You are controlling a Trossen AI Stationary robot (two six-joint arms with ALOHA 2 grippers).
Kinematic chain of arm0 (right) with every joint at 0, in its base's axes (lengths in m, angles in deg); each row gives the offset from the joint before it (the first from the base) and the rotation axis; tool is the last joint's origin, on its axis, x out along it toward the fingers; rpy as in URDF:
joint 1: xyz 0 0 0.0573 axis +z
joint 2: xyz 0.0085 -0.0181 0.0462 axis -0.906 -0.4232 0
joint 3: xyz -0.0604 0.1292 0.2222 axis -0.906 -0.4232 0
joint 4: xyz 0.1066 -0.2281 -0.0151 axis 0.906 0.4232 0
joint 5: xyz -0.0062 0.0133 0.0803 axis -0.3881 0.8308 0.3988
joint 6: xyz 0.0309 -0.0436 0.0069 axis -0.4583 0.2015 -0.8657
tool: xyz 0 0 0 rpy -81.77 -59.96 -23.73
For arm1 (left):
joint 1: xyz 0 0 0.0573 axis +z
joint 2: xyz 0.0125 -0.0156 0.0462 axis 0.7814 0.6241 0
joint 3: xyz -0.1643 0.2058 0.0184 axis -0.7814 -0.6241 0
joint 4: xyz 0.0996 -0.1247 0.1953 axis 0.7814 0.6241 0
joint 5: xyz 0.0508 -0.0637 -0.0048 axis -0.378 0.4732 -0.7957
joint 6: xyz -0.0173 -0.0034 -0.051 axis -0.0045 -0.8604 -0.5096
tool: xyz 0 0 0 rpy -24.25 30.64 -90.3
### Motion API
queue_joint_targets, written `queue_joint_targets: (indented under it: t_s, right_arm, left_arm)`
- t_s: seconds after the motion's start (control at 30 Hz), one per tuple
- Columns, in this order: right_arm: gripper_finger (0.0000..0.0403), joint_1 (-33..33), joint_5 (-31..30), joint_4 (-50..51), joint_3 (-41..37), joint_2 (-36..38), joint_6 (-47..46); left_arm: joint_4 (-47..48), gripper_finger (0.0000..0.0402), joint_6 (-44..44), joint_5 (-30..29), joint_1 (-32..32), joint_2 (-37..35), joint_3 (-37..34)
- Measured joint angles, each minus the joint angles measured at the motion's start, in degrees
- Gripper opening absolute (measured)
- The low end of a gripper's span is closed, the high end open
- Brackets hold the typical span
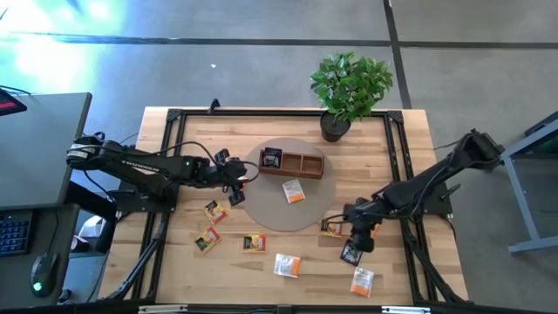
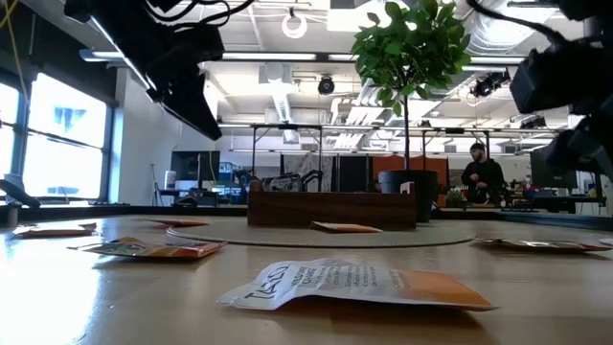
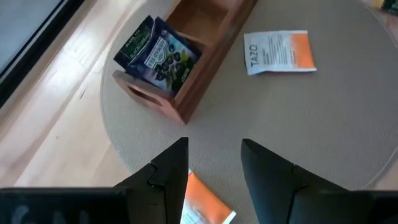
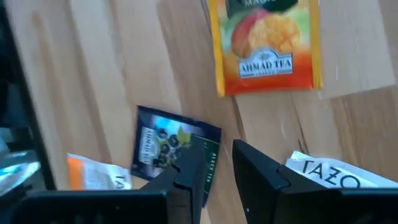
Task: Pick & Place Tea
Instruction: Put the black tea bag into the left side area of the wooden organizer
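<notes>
A brown tray (image 1: 303, 164) stands on the round mat (image 1: 270, 214) with a black sachet (image 1: 272, 158) leaning in its left compartment, also in the left wrist view (image 3: 158, 55). A white-and-orange sachet (image 1: 294, 192) lies on the mat. My left gripper (image 1: 235, 181) hovers open over the mat's left part; an orange sachet (image 3: 204, 204) shows below, between its fingers. My right gripper (image 1: 357, 237), its fingers a little apart, hovers over the edge of a dark sachet (image 4: 168, 152) lying on the table (image 1: 350, 254).
More sachets lie on the wood: yellow-orange ones (image 1: 214, 210) (image 1: 207, 239) (image 1: 254, 242) (image 1: 331, 228) and white-and-orange ones (image 1: 287, 265) (image 1: 363, 281). A potted plant (image 1: 351, 87) stands at the far edge. A person (image 2: 484, 174) stands in the room behind.
</notes>
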Motion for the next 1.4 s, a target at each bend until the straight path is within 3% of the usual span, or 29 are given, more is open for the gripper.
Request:
queue_joint_targets:
  t_s: [0.17,0.57,0.87,1.27,1.4]
  right_arm:
    - [0.0099,-0.3,6.0,-1.3,0.0,-4.0,-1.0]
    - [0.0172,-0.2,4.9,-5.3,0.0,-6.0,1.7]
    - [0.0174,0.6,6.0,-7.9,0.3,-12.3,2.2]
    - [0.0148,0.7,6.7,-13.4,0.0,-11.8,4.1]
    - [0.0137,0.7,6.5,-13.3,0.0,-11.8,4.5]
  left_arm:
    - [-0.2,0.0145,-0.9,0.0,0.0,0.0,0.0]
    - [-2.6,0.0145,-0.9,0.0,0.0,0.0,0.0]
    - [-2.5,0.0145,-0.9,1.9,0.0,0.0,0.0]
    - [-2.7,0.0145,-1.9,2.0,0.0,0.0,0.0]
    - [-8.3,0.0145,-3.1,8.8,0.0,0.0,0.0]
